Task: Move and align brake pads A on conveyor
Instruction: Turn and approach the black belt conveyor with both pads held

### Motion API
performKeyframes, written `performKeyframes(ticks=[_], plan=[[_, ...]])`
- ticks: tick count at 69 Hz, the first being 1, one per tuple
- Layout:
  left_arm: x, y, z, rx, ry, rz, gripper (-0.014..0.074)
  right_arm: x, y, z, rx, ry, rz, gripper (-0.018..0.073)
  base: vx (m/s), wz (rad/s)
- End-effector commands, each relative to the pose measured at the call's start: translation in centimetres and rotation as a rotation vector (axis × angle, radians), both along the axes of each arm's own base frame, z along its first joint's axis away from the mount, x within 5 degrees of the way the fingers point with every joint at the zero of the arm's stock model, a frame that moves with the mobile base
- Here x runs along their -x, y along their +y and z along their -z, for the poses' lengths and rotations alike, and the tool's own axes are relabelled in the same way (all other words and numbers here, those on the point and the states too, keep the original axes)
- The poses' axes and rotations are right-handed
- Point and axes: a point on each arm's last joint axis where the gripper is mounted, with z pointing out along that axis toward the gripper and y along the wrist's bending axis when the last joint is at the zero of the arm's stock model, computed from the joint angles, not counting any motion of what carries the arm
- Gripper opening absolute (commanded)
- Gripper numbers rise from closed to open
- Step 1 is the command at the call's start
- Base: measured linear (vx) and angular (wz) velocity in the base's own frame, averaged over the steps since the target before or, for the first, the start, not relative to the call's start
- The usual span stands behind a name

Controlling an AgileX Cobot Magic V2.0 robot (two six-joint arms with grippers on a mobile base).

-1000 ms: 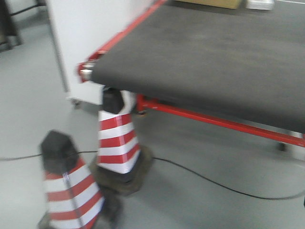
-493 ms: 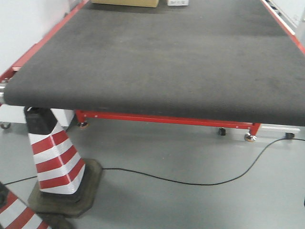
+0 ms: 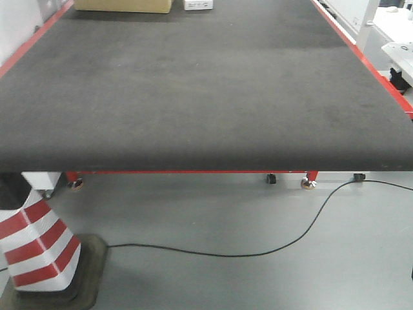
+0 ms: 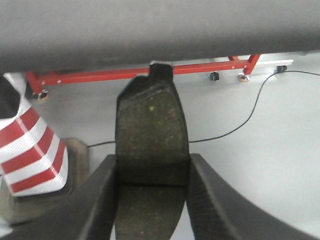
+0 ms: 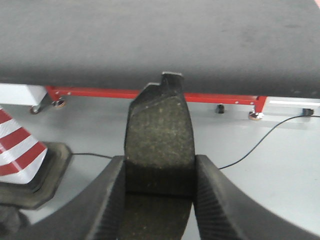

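Note:
The conveyor (image 3: 193, 84) is a wide dark grey felt-like belt with red side strips, and its near end faces me. No pads lie on the stretch in view. In the left wrist view my left gripper (image 4: 152, 172) is shut on a brake pad A (image 4: 150, 125), held lengthwise with its tab pointing at the belt's front edge (image 4: 150, 30). In the right wrist view my right gripper (image 5: 159, 175) is likewise shut on another brake pad A (image 5: 159, 130), just short of the conveyor (image 5: 150, 40). Both pads hang over the floor. Neither gripper shows in the front view.
A red-and-white traffic cone (image 3: 35, 248) stands on the floor at the lower left, under the belt's corner. A black cable (image 3: 258, 248) runs across the grey floor. A cardboard box (image 3: 122, 5) and a white item (image 3: 197, 4) sit at the belt's far end. White equipment (image 3: 400, 48) stands at the right.
The front view has swung round to face the belt's end squarely. The two cones slid left; one left the frame, the other is now at the lower-left corner.

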Motion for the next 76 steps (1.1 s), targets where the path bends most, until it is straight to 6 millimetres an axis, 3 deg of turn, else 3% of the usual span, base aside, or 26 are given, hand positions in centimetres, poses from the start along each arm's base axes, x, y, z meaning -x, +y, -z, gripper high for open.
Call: performKeyframes(ticks=[1, 76], plan=[[-0.40, -0.06, -1.55, 0.034, -0.104, -0.010, -0.0006, -0.33, 0.01, -1.69, -0.013, -0.118, 0.002, -0.0007, 0.19, -0.16], [-0.40, -0.06, -1.54, 0.034, -0.103, -0.010, -0.0006, -0.33, 0.01, -1.69, -0.013, -0.118, 0.002, -0.0007, 0.31, -0.02]])
